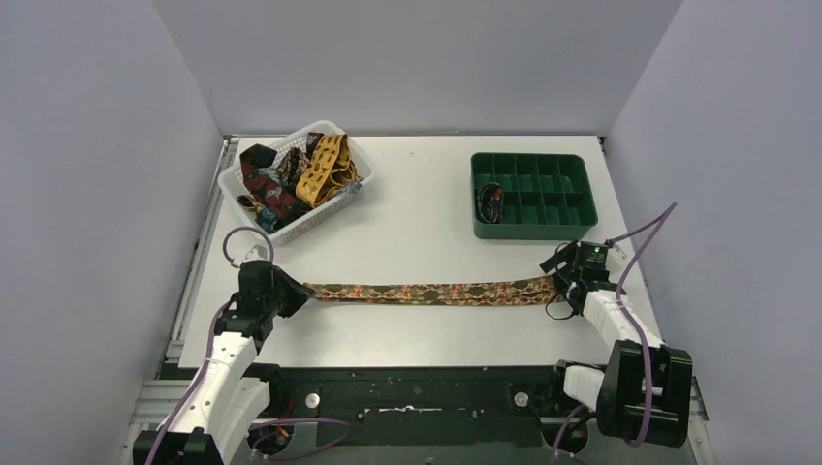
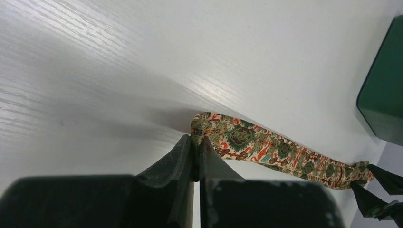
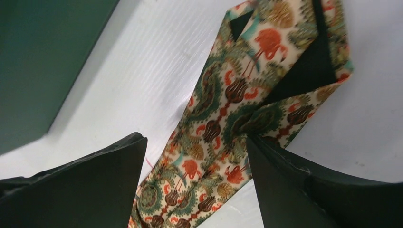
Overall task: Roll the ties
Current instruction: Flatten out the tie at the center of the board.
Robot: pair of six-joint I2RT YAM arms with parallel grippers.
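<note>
A brown-orange multicolour tie lies stretched out flat across the table near the front. My left gripper is shut on its narrow left end, which shows pinched between the fingers in the left wrist view. My right gripper is open over the wide right end, and the tie lies between its spread fingers. A white basket at the back left holds several more ties, dark red and mustard yellow. A small dark coil sits in a green tray.
The green compartment tray stands at the back right, just beyond my right gripper; its edge shows in the left wrist view and the right wrist view. Grey walls close in the table on three sides.
</note>
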